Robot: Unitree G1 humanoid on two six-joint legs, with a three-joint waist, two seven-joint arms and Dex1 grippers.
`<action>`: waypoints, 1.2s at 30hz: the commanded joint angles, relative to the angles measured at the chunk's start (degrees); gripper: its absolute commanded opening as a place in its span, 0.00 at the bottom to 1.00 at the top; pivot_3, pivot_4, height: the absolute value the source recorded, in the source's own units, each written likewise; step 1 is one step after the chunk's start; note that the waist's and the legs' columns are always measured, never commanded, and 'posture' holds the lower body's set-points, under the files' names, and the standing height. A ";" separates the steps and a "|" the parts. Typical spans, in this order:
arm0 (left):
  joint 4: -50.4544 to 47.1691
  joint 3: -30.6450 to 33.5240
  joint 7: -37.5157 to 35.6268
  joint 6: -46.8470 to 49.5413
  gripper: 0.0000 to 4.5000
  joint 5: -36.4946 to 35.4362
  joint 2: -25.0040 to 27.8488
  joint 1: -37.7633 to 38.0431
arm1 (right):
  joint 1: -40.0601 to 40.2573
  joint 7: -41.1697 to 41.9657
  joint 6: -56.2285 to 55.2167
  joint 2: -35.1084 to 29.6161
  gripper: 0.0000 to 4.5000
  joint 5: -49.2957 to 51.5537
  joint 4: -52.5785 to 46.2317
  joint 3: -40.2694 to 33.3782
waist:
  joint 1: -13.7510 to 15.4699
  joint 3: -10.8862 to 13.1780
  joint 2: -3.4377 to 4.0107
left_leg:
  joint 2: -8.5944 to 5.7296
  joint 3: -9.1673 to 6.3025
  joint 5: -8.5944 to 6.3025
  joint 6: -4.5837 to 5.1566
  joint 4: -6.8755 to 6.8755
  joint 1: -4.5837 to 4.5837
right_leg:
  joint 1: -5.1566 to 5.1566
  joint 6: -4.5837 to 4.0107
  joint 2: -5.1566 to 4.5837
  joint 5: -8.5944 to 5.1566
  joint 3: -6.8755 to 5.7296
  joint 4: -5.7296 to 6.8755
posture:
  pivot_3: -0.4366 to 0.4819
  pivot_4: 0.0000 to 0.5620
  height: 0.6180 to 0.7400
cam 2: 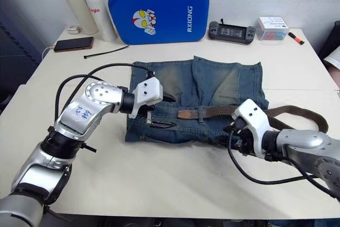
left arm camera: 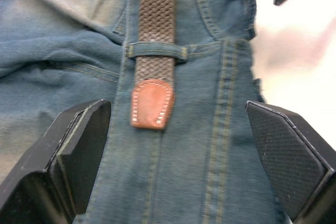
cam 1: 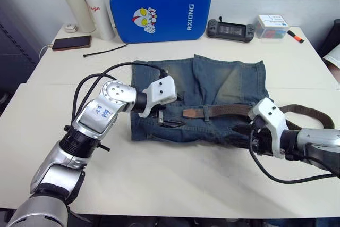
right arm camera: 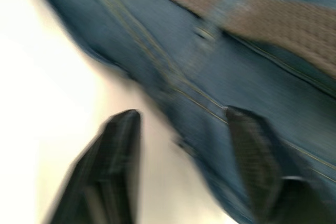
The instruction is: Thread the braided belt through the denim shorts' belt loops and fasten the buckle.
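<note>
The denim shorts (cam 1: 212, 91) lie flat on the white table, waistband toward me. Along the waistband runs the braided belt (cam 1: 228, 111), whose tan leather tip (left arm camera: 152, 103) has passed under one of the belt loops (left arm camera: 157, 51). The strap trails off the shorts to the right and curves back (cam 1: 313, 114). The buckle is hidden. My left gripper (cam 1: 175, 111) hovers open over the waistband, its fingers (left arm camera: 79, 145) either side of the belt tip. At the shorts' right front edge my right gripper (cam 1: 245, 126) is closing, one finger (right arm camera: 113, 156) over the table and the other over denim.
A blue case (cam 1: 159, 9) stands at the back, with two bottles (cam 1: 79, 3) and a phone (cam 1: 71, 42) to its left. A black cable tie (cam 1: 105, 51) lies nearby. At the back right are a game console (cam 1: 230, 29), a small box (cam 1: 271, 26) and a marker (cam 1: 296, 36).
</note>
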 commanded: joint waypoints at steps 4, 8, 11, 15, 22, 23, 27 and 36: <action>9.70 -6.93 -2.21 -9.83 1.00 9.85 -3.60 -6.45 | 0.44 -0.33 -8.86 5.42 0.00 -16.98 6.93 6.71 | -0.23 0.03 -0.10 | -0.01 0.03 0.02 0.02 0.01 0.01 | 0.02 0.02 0.02 0.01 -0.11 0.01 | 0.48 0.27 0.48; 15.10 -9.97 -0.77 -16.68 1.00 16.12 -5.98 -7.94 | -0.16 -0.93 -9.05 9.27 0.00 -21.39 10.29 9.72 | -0.25 0.02 -0.10 | -0.03 0.04 0.03 0.03 -0.02 0.00 | -0.01 0.02 0.07 0.01 -0.16 0.05 | 0.48 0.27 0.48; 18.62 -9.61 1.03 -19.11 1.00 18.73 -8.05 -8.32 | 0.36 -1.55 -8.01 11.00 0.00 -23.66 11.07 10.06 | -0.23 0.02 -0.10 | -0.06 0.04 0.03 0.03 -0.01 -0.03 | -0.05 0.03 0.08 0.01 -0.16 0.09 | 0.48 0.27 0.48; 21.18 -8.88 1.18 -21.01 1.00 20.58 -9.75 -8.20 | 1.04 -1.36 -7.39 12.71 0.00 -25.36 11.09 9.53 | -0.23 0.02 -0.11 | -0.06 0.04 0.04 0.04 0.04 0.03 | 0.02 0.03 0.08 0.02 -0.14 0.08 | 0.48 0.27 0.48; 22.92 -7.94 0.63 -21.54 0.60 21.97 -11.04 -8.26 | 1.56 -0.49 -6.79 14.38 0.00 -27.05 10.75 9.21 | -0.24 0.01 -0.11 | -0.08 0.03 0.04 0.04 0.08 0.08 | 0.06 0.04 0.08 0.02 -0.13 0.14 | 0.48 0.27 0.48; 23.07 -7.65 0.85 -21.35 0.47 22.13 -11.18 -8.35 | 1.65 -0.35 -6.71 14.57 0.00 -27.33 10.69 9.19 | -0.25 0.01 -0.11 | -0.08 0.04 0.04 0.04 0.08 0.08 | 0.06 0.05 0.09 0.02 -0.13 0.14 | 0.48 0.27 0.48; 21.02 -5.11 -0.75 -18.39 0.33 19.88 -11.30 -8.08 | 1.75 0.04 -6.21 15.10 0.00 -28.32 10.47 9.22 | -0.25 0.00 -0.11 | -0.09 0.03 0.05 0.04 0.08 0.09 | 0.05 0.05 0.09 0.02 -0.13 0.15 | 0.48 0.27 0.48; 16.53 -1.53 -3.14 -12.71 0.33 17.35 -11.60 -7.64 | 1.10 0.19 -4.33 16.42 0.00 -29.74 9.31 9.44 | -0.27 0.00 -0.11 | -0.08 0.03 0.05 0.04 0.06 0.09 | 0.04 0.05 0.09 0.02 -0.13 0.16 | 0.48 0.27 0.48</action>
